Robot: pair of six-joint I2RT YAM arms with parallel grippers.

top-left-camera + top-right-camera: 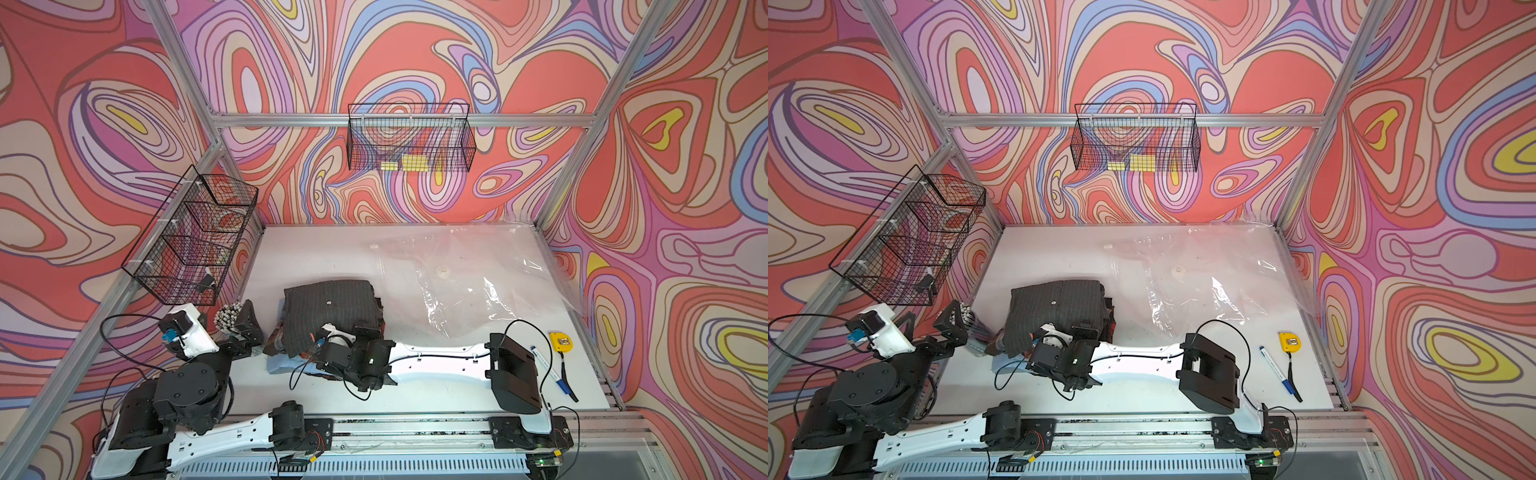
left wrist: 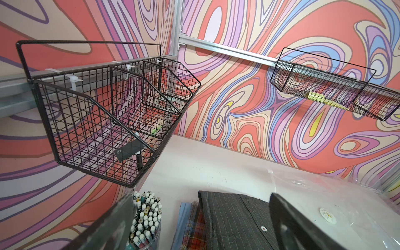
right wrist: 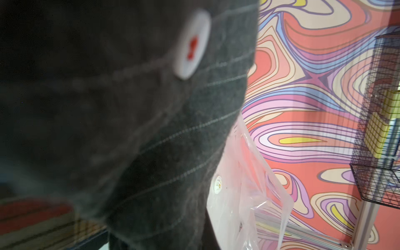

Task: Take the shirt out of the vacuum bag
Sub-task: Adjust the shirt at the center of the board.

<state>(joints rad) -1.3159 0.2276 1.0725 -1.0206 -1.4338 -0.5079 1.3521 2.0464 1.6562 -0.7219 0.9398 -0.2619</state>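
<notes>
The right arm reaches low across the near side of the bench [image 1: 316, 253]. Its elbow is bent above its base at the right, and its white forearm runs level towards the left. The right gripper [image 1: 307, 345] sits at the near edge of the shirt [image 1: 332, 299], a dark grey pinstriped one with white buttons. The gripper is closed and its fingers are buried in the cloth, which is gathered and lifted there (the right wrist view is almost filled with grey fabric). The shirt lies folded on top of a small pile of other clothes [image 1: 278, 365], blue and plaid, left of the bench's middle.

The vacuum bag [image 1: 478, 266] lies flat and crinkled on the far right of the bench, just beside the shirt. Its round white valve [image 1: 442, 271] faces up, and none of the shirt is inside it.

The left arm is folded back over its base at the near left, with its lower link lying along the front rail and its wrist raised. The left gripper [image 2: 202, 201] is spread wide and holds nothing, next to a cup of pencils [image 1: 227, 318]. It is tilted up towards the wire basket [image 2: 104, 121] on the left wall.
</notes>
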